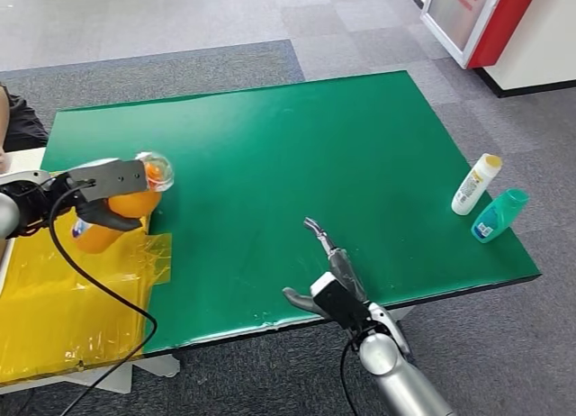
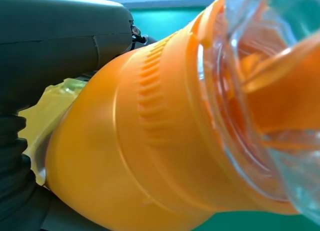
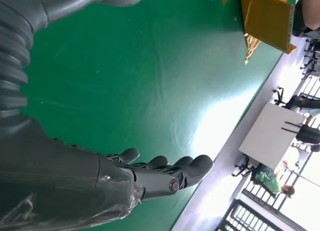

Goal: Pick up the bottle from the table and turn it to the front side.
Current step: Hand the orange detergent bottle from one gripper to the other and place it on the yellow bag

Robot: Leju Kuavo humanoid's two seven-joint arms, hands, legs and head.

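Note:
An orange bottle (image 1: pixel 129 209) with a clear cap is held by my left hand (image 1: pixel 102 195) above the left edge of the green table (image 1: pixel 299 155), tilted with its cap toward the table's middle. Up close the orange bottle (image 2: pixel 151 141) presses against the grey palm of the left hand (image 2: pixel 56 41). Near the table's front edge my right hand (image 1: pixel 326 276) hovers with fingers spread and nothing in it. In the right wrist view the right hand (image 3: pixel 151 173) reaches out flat over the green table (image 3: pixel 151 81).
A white bottle with a yellow cap (image 1: pixel 475 184) and a teal bottle (image 1: pixel 499 215) stand at the table's right edge. Yellow plastic sheeting (image 1: pixel 61 299) covers a surface at the left. A person's arm (image 1: pixel 5 119) shows at the far left.

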